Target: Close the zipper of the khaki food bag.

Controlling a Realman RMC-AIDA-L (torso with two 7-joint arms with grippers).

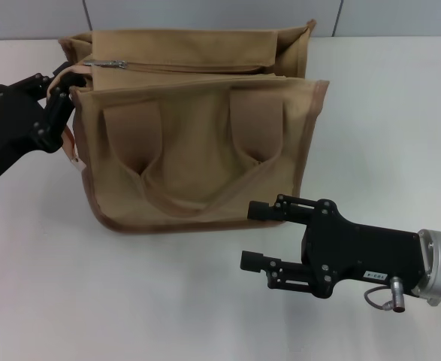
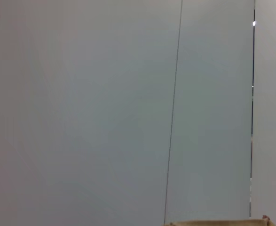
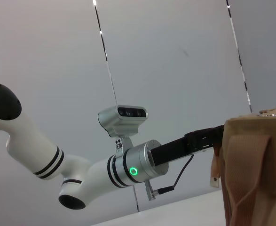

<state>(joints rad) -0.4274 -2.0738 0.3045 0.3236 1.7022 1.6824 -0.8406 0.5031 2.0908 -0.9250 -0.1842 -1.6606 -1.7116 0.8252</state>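
left gripper (image 1: 64, 89) pinches the khaki food bag (image 1: 197, 143) at its left end; fingertips partly hidden. right gripper (image 1: 258, 236) hangs open near the front. zipper (image 1: 107, 65) pull sits left.

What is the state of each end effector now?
Left end effector: shut on the tan canvas food bag edge.
Right end effector: open, empty.

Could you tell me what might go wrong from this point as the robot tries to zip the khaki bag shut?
The left gripper is at the khaki food bag's left end; if it lets go, a tug on the zipper could drag the soft bag. The silver pull tab lies flat beside that gripper, so the open right gripper, low in front, may miss it or crowd the left arm.
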